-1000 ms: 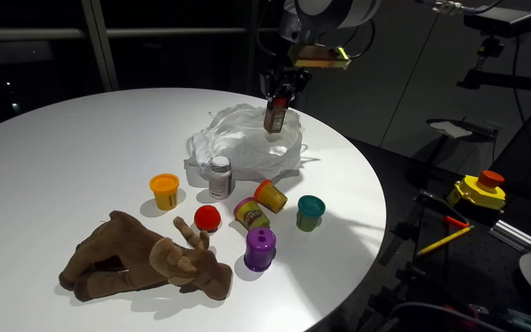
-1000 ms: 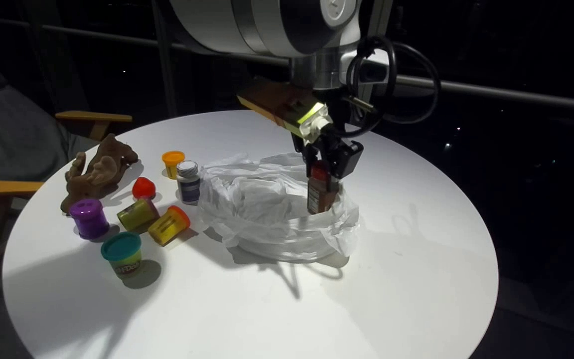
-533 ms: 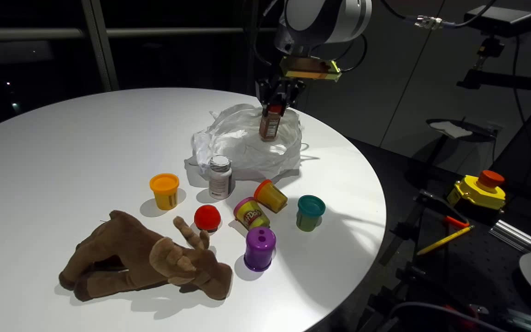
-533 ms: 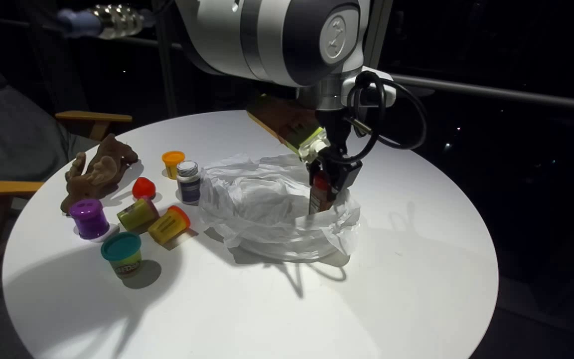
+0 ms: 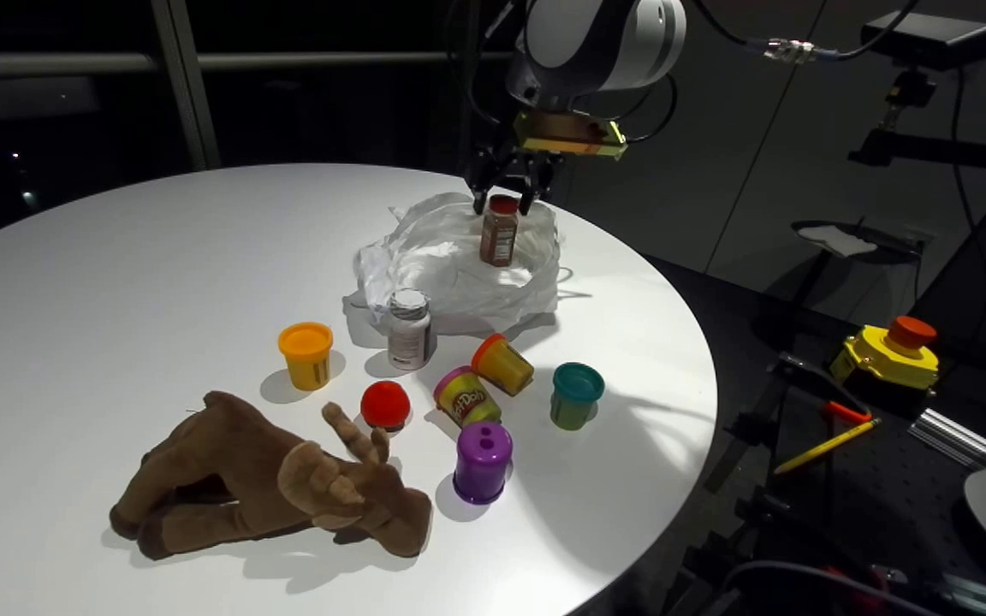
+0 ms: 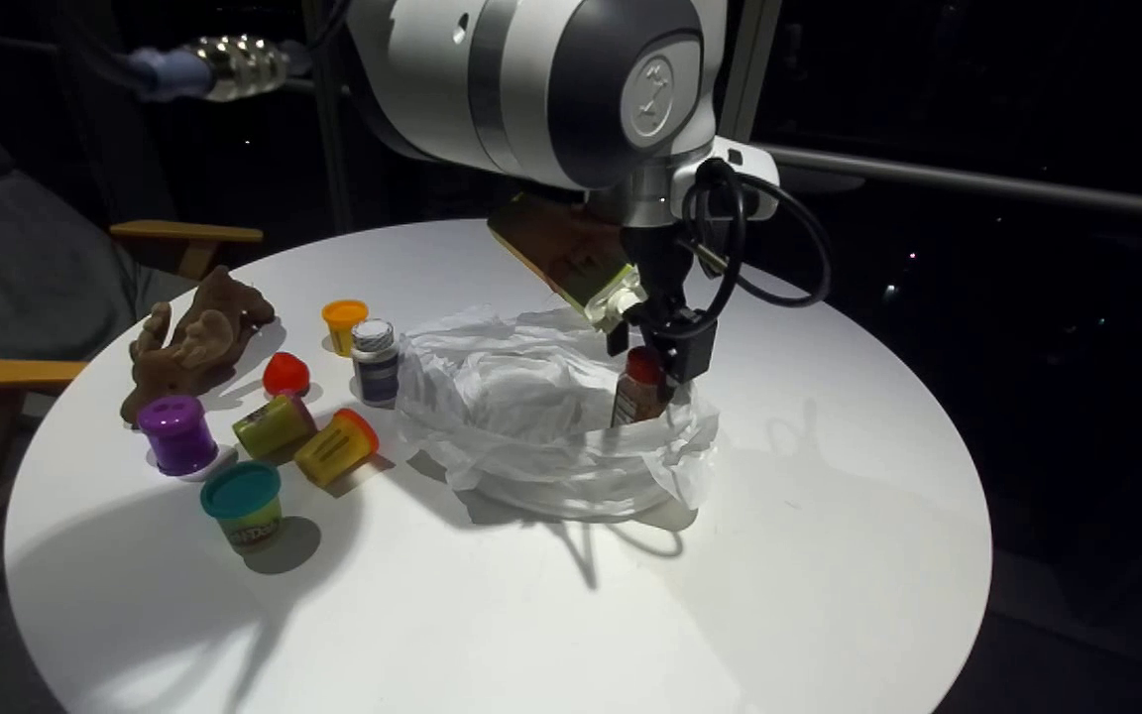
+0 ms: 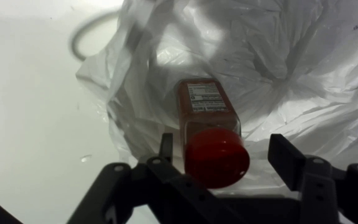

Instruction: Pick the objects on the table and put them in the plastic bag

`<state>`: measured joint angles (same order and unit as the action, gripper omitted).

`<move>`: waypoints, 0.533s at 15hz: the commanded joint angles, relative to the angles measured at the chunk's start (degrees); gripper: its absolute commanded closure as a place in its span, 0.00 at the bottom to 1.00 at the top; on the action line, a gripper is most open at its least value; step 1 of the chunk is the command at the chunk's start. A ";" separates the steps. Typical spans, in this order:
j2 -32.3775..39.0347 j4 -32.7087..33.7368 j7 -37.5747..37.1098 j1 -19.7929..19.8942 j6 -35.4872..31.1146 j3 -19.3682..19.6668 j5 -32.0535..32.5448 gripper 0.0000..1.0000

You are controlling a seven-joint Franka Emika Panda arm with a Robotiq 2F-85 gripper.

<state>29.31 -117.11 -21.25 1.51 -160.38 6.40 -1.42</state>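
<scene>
Black two-fingered gripper (image 7: 222, 149): jaws spread. Between jaws: square-sided brown bottle (image 7: 211, 121), seemingly plastic; likely light, stiff, slippery. Best hold: red cap (image 7: 217, 158).

The surface (image 5: 159, 282) carries four cups (image 5: 306, 358), two bottles (image 5: 409, 335), one purple jar (image 5: 482, 466), one ball (image 5: 385, 405), one plush animal (image 5: 266, 479), one plastic bag (image 5: 467, 299).

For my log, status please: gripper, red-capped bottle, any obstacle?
Gripper open, gaps both sides of red-capped bottle. Bottle inside plastic bag, roughly upright. Bag close to gripper, contact unclear.
</scene>
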 commanded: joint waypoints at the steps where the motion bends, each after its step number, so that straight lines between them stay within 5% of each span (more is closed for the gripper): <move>1: -8.30 -6.41 -1.49 -4.17 -3.12 2.00 -0.25 0.00; 6: -21.42 -18.71 -2.93 -9.10 -2.50 1.30 3.02 0.00; 8: -26.21 -24.65 -0.40 -8.87 -2.40 -2.07 1.55 0.00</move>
<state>12.19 -131.57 -22.67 -6.63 -162.14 6.89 0.00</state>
